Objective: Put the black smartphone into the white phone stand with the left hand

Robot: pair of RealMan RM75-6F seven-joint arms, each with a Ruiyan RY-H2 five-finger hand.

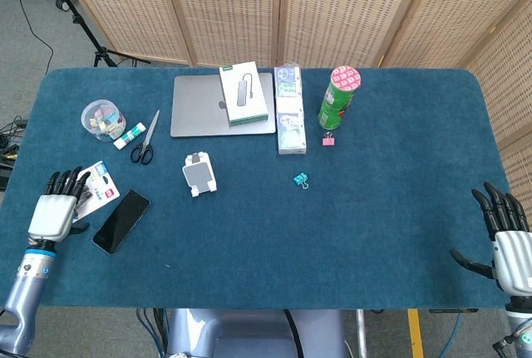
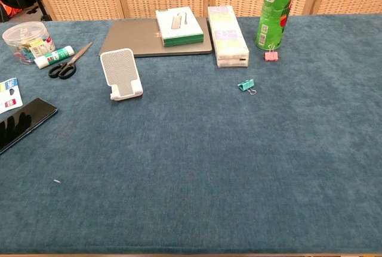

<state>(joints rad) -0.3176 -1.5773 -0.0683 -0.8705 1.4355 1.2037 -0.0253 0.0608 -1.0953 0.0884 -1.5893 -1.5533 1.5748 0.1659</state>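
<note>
A: What is at the left side of the tabletop [image 1: 382,233]?

B: The left hand [image 1: 55,211] is there, near the left edge; its fingers are spread and it holds nothing; under its fingertips lies a packet of clips [image 1: 98,185]. Just right of the hand lies the black smartphone [image 1: 121,221], flat and slanted, not touched.

A: And the white phone stand [image 1: 199,174]?

B: It stands more to the right and farther, well apart from the smartphone; it carries nothing. Behind it are scissors [image 1: 145,137], a laptop [image 1: 199,110] with a box [image 1: 243,94] on it, and a green can [image 1: 338,97].

A: And the far right?

B: The right hand [image 1: 505,243] is at the near right corner; its fingers are apart and it is empty.
</note>
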